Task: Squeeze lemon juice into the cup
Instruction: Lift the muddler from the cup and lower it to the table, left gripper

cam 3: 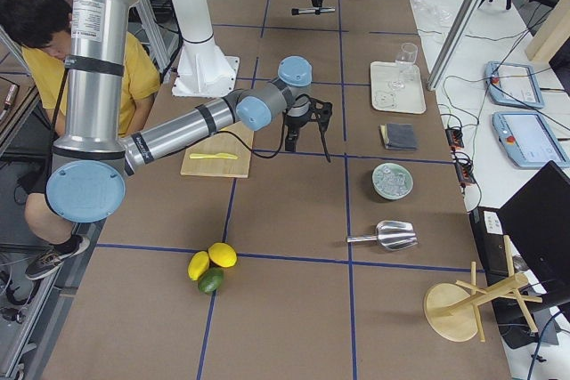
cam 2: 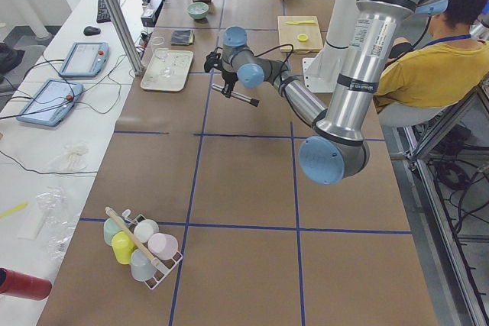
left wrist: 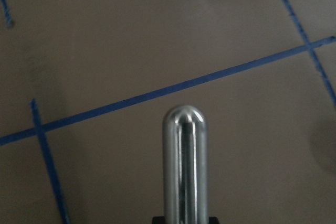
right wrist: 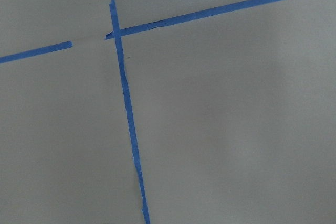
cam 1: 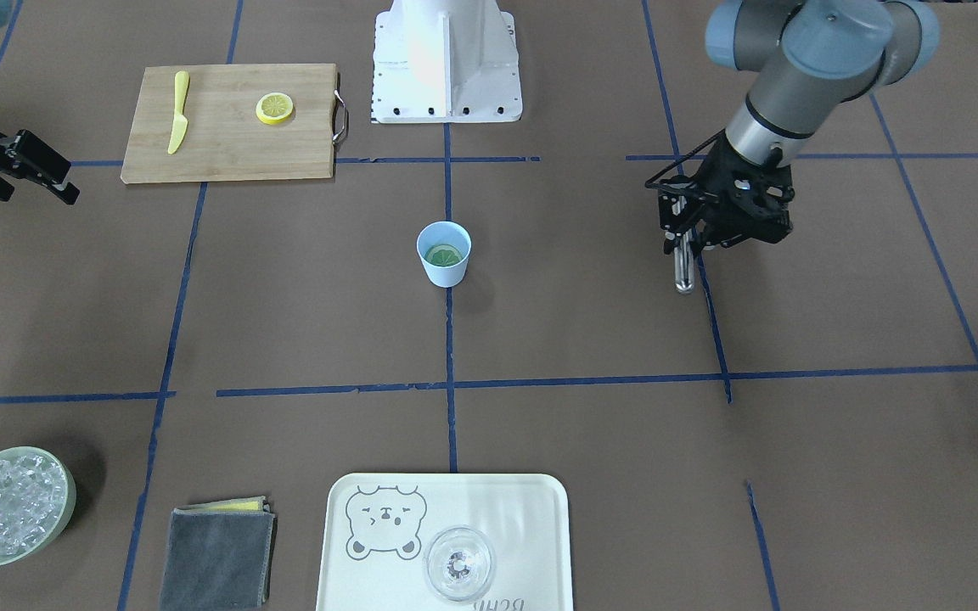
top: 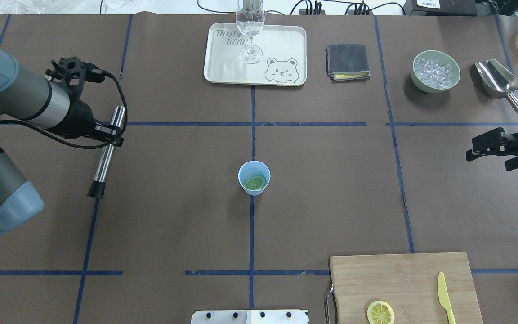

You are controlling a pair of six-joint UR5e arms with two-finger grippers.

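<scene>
One lime slice and one lemon slice are in sight. One lime slice (top: 255, 182) lies inside the small light-blue cup (top: 254, 191), which stands at the table's centre, well apart from everything else. The slice is green. The second slice (top: 380, 312), bright yellow with a pale segmented face, rests on one wooden cutting board (top: 398, 279) near one yellow knife (top: 443, 297). Along the far edge are one tray (top: 223, 67) bearing one wine glass (top: 250, 31), one grey cloth (top: 348, 60), one bowl of ice (top: 421, 83) and one metal scoop (top: 495, 78). The left gripper (top: 108, 132) clamps a steel rod (top: 106, 153). The right gripper (top: 488, 155) hovers with its jaws apart.
</scene>
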